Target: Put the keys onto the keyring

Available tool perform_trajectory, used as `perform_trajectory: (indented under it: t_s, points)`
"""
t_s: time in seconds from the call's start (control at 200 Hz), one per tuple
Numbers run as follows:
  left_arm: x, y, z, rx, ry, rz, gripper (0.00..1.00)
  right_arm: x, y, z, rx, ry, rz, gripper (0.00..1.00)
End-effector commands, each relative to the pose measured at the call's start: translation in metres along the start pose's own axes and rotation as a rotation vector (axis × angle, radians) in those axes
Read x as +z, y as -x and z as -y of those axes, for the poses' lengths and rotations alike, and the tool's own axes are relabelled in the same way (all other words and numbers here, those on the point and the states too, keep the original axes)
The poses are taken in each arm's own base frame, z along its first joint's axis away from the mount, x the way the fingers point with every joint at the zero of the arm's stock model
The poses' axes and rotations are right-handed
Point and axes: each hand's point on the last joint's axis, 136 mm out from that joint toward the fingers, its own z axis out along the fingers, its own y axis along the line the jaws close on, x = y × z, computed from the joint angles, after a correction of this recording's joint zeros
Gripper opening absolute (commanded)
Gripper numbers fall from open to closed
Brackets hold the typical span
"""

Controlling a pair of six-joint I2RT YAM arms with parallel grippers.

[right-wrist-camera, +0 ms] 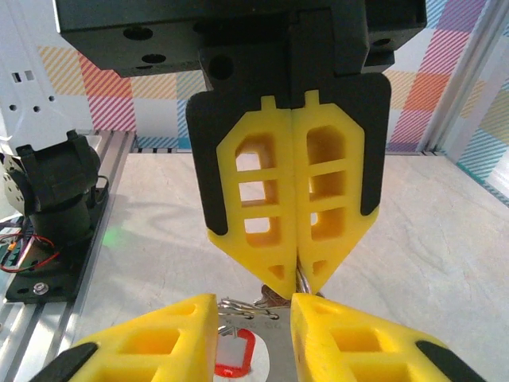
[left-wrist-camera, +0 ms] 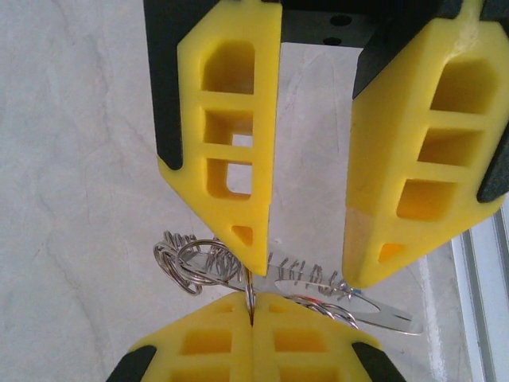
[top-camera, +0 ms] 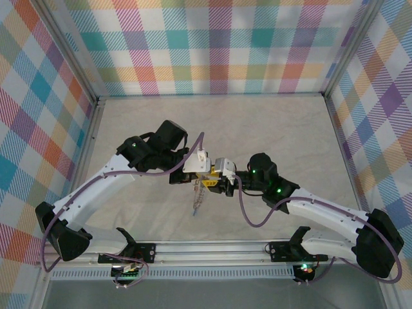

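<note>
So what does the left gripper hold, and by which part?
The thin silver wire keyring, one strand pinched by the left gripper, jaws shut; right gripper part open.

White arms (top-camera: 96,190) with black joints (top-camera: 170,138), purple cables (top-camera: 248,215) and yellow latticed gripper fingers (right-wrist-camera: 262,215).

No legible text, number, brand or sign in any view. Faint dark marks run along the metal strip (left-wrist-camera: 318,280) between the fingertips of the right gripper (left-wrist-camera: 310,272); too blurred to read as letters.
</note>
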Motion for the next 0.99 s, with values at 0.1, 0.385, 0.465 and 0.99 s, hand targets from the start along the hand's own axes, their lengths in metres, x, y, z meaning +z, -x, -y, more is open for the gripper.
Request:
perform_trajectory:
  t_s: [0.1,0.385,0.465,0.99]
  points:
    - [-0.008,0.012,0.011,0.033,-0.027,0.063,0.0,-0.002,0.005,0.009,-0.004,-0.053,0.036,0.28]
    - [-0.004,0.007,0.009,0.029,-0.025,0.035,0.0,-0.005,0.002,0.009,-0.003,-0.061,0.039,0.14]
    - [-0.005,0.01,0.009,0.032,-0.026,0.047,0.0,-0.005,0.0,0.012,0.0,-0.079,0.04,0.24]
    - [-0.004,0.016,0.011,0.033,-0.041,0.081,0.0,0.009,0.008,0.006,0.018,0.014,0.045,0.16]
